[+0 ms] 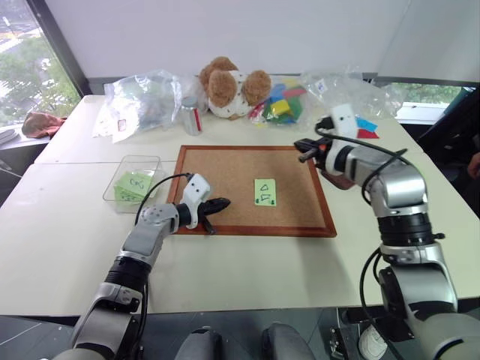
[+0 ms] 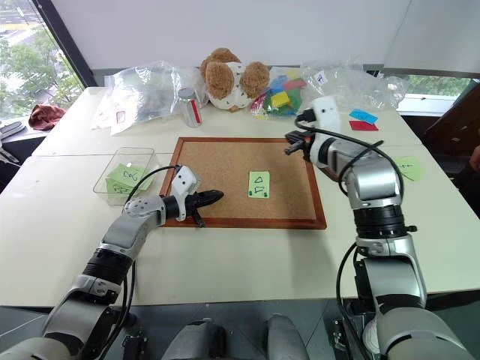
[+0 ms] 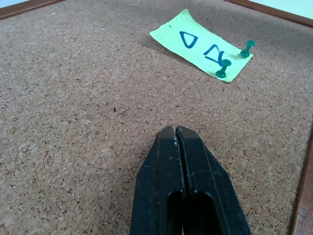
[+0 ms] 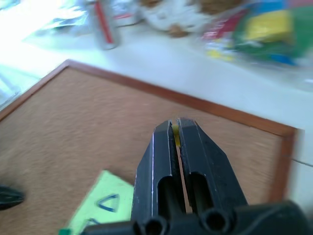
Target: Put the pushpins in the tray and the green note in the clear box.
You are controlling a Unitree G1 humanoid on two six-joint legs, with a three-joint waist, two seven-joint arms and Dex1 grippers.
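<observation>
The clear box (image 1: pixel 133 180) at the bench's left holds scribbled pale-green notes. The left gripper (image 1: pixel 218 203), jaws clenched empty, rests on the cork board (image 1: pixel 225 180). The green note (image 1: pixel 265 192), triangle-marked, lies mid-board under two green pushpins (image 3: pixel 223 69). The right gripper (image 1: pixel 303 148), raised, pinches something yellow.

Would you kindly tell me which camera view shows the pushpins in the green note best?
The left wrist view: two green pushpins stand clearly along one edge of the green note. Both eye views show them as tiny specks; the right wrist view catches only part of the note.
</observation>
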